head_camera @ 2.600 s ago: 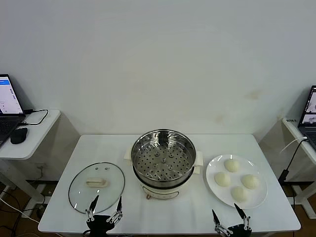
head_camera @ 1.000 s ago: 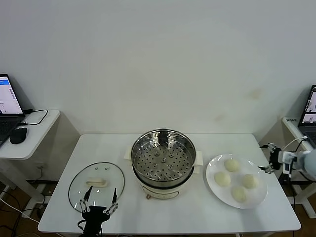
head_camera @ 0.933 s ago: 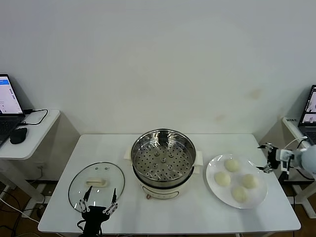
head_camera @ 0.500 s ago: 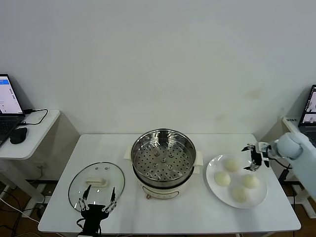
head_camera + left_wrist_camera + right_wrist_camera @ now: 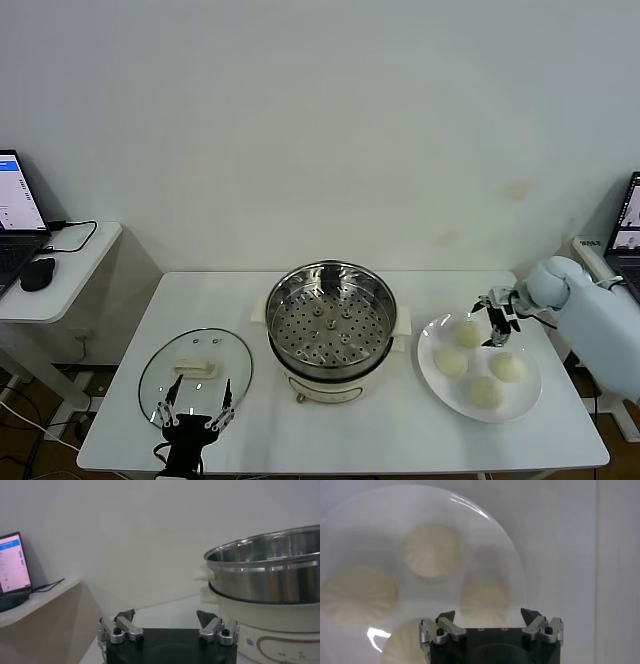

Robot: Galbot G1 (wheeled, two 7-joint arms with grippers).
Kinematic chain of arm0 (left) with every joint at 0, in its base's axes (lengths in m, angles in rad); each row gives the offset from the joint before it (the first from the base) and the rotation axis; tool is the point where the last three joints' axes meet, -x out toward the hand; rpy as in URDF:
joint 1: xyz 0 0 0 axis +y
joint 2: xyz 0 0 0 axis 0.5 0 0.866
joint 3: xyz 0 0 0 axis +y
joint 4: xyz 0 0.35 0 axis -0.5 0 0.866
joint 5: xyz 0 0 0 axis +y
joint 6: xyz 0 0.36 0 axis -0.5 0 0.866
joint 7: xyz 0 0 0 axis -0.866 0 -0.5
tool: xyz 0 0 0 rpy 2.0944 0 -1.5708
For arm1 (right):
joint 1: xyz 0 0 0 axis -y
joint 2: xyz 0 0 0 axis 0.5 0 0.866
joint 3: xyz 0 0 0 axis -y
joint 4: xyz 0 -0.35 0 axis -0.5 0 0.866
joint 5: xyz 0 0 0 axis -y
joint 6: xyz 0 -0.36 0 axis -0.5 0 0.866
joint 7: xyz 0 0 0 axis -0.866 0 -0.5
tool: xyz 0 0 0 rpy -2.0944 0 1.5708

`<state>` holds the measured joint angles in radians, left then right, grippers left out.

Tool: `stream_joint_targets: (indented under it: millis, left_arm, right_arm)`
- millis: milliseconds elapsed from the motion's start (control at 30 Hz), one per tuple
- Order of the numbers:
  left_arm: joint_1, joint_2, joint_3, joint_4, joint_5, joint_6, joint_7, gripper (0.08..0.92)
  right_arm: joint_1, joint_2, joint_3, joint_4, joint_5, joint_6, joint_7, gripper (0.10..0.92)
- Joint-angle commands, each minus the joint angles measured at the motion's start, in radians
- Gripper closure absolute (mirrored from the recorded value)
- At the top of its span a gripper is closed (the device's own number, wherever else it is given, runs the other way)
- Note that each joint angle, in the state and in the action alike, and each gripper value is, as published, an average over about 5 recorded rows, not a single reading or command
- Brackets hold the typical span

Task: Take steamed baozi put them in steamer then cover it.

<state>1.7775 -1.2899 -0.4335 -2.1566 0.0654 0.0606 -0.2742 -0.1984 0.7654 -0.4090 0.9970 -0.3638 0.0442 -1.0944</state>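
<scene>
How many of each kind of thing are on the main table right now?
Steamed baozi: 4
Plate: 1
Steamer: 1
Cover: 1
Total: 7

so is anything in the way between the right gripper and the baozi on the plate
Nothing visible. The right gripper, open, hovers over the plate above the four baozi, with only air below. The steamer stands uncovered.
</scene>
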Motion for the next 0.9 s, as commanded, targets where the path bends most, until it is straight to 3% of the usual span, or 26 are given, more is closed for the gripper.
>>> stream_joint_targets:
  millis: [33, 267, 900]
  left_arm:
    - [-0.001, 0.001, 0.0, 0.003, -0.001, 0.0, 0.0, 0.177]
    - [-0.008, -0.001, 0.002, 0.009, -0.004, 0.0, 0.0, 0.177]
    - [-0.021, 0.004, 0.002, 0.015, -0.017, 0.0, 0.001, 0.177]
  right_arm:
    - [0.029, 0.035, -0.041, -0.048, -0.028, 0.009, -0.004, 0.203]
    - [0.023, 0.06, -0.037, -0.077, -0.047, 0.005, 0.006, 0.207]
    - [0.012, 0.073, -0.032, -0.083, -0.04, -0.007, 0.04, 0.37]
